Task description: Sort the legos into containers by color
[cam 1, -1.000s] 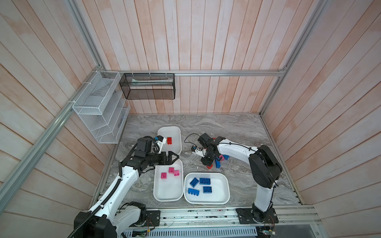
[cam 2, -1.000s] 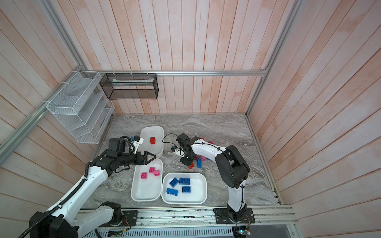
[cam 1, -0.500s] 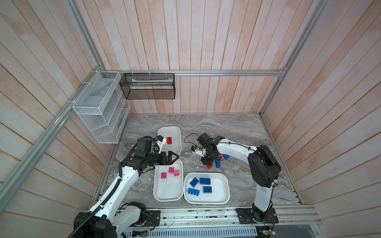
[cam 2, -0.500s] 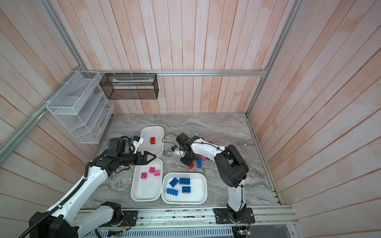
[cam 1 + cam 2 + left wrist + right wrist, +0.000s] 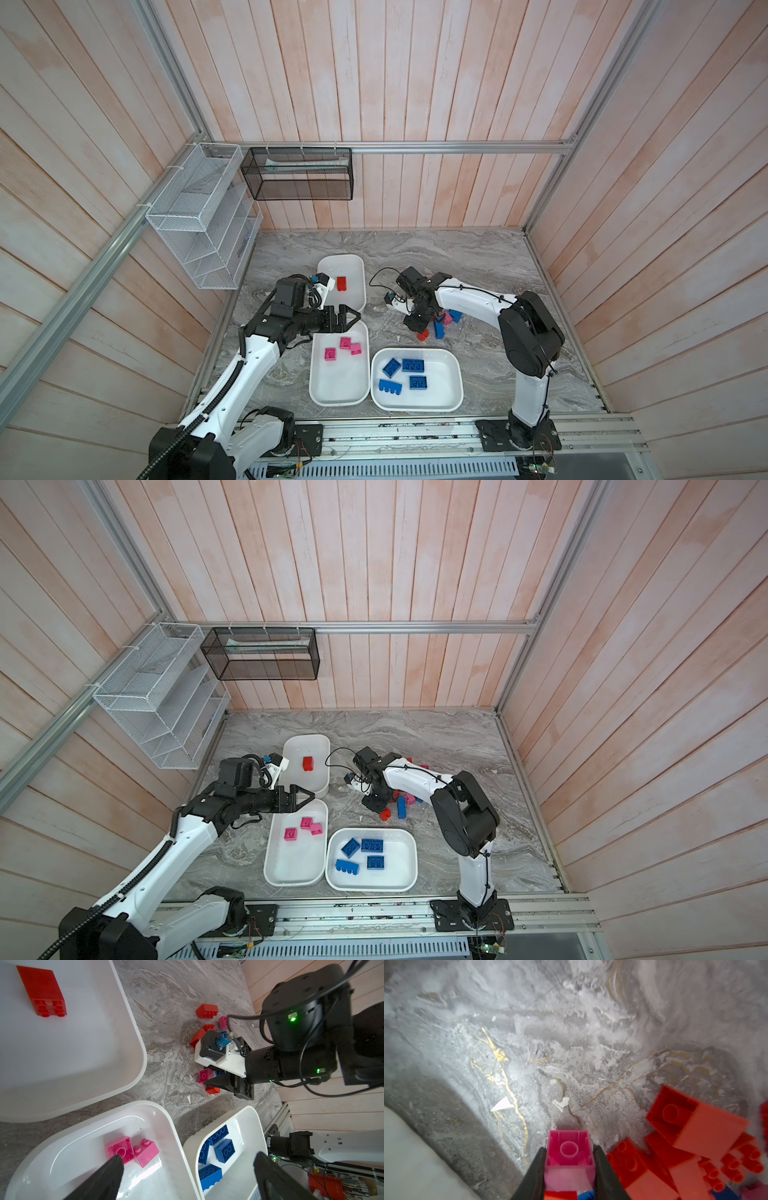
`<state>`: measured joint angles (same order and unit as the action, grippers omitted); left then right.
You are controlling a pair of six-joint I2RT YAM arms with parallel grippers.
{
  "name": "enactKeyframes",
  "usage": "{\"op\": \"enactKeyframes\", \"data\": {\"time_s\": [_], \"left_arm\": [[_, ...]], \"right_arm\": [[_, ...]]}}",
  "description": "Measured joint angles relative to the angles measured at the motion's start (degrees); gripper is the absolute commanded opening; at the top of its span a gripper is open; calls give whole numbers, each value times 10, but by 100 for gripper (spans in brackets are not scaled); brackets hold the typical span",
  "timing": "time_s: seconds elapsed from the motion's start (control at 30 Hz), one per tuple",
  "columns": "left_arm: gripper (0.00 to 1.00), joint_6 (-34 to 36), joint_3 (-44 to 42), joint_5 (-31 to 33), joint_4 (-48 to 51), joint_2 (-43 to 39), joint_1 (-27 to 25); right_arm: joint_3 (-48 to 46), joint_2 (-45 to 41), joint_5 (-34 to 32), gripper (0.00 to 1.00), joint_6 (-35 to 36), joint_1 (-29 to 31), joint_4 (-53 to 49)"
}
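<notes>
My right gripper (image 5: 569, 1152) is shut on a pink lego (image 5: 568, 1147), low over the marble at the near edge of the loose pile (image 5: 436, 326) of red, blue and pink legos. In both top views the fingers (image 5: 415, 324) hide that brick. Red legos (image 5: 695, 1126) lie right beside it. My left gripper (image 5: 353, 318) hangs open and empty above the far end of the pink container (image 5: 338, 386), which holds three pink legos (image 5: 344, 343). The blue container (image 5: 440, 386) holds several blue legos (image 5: 412, 365). The back container (image 5: 340, 266) holds one red lego (image 5: 341, 283).
A white wire rack (image 5: 199, 216) and a black mesh basket (image 5: 297, 174) hang on the back-left walls. Wooden walls close in the marble floor, and an aluminium rail (image 5: 415, 432) runs along the front. A small white scrap (image 5: 501, 1104) lies on the marble.
The right gripper's jaws have closed tighter on the pink lego at the pile. The left arm has not moved.
</notes>
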<state>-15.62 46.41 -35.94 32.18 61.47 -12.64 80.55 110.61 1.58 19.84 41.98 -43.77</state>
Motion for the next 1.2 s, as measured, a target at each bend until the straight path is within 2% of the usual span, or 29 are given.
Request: {"op": "enactKeyframes", "data": {"time_s": [0.17,0.33,0.47,0.67,0.9,1.2], "left_arm": [[100,0,8,5,9,0,0],[100,2,29,15,18,0,12],[100,0,33,14,19,0,33],[100,-14,33,12,19,-2,74],[100,-26,33,8,19,-7,89],[100,-37,32,8,18,-9,96]], "right_arm": [[17,-16,25,27,-1,10,7],[17,-75,61,27,-3,42,13],[7,-133,99,28,-19,96,52],[-74,-194,165,29,-74,192,172],[-93,-125,186,30,-104,246,276],[-92,-42,130,39,-75,247,333]]}}
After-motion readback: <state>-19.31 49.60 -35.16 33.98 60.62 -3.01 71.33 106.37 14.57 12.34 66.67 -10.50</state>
